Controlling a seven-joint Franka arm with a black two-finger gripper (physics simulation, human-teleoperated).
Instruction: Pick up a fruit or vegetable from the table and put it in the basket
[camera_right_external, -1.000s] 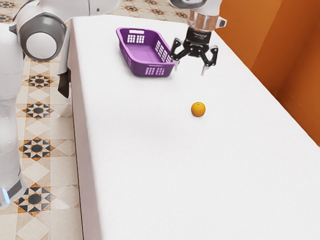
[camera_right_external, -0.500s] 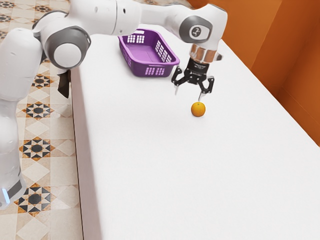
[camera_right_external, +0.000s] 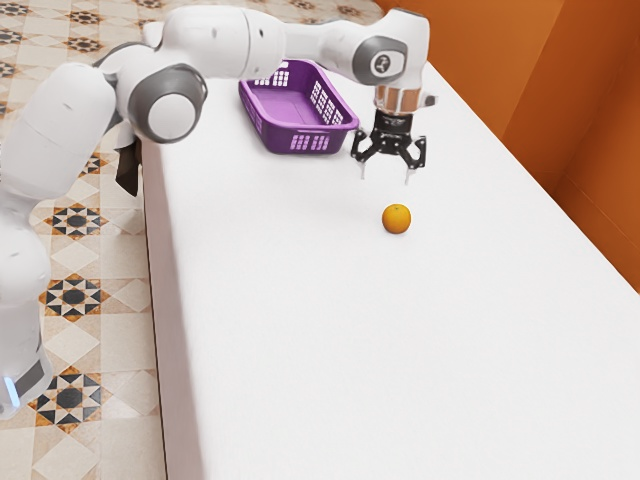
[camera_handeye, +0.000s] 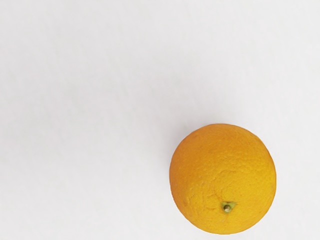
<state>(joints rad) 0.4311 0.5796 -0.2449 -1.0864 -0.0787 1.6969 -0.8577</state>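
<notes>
My gripper (camera_right_external: 386, 178) hangs above the table, open, its two fingers apart with nothing between them. Just below it in the exterior view, an orange (camera_right_external: 396, 219) rests on the white tabletop, not touched by the fingers. From the wrist view the same orange (camera_handeye: 223, 179) is seen from above, with its green stem end visible. A purple basket (camera_right_external: 308, 143) with pierced sides stands behind the gripper, toward the exterior view's left; what shows of its inside holds nothing.
The white table (camera_right_external: 400, 360) stretches toward the exterior view's bottom. An orange wall (camera_right_external: 590, 190) runs along its far side, at the exterior view's right. My forearm (camera_right_external: 225, 42) passes over the basket's far end.
Over the last second my arm swung into fuller view and my gripper came lower, closer to the orange, then shifted slightly up. Orange and basket stayed put.
</notes>
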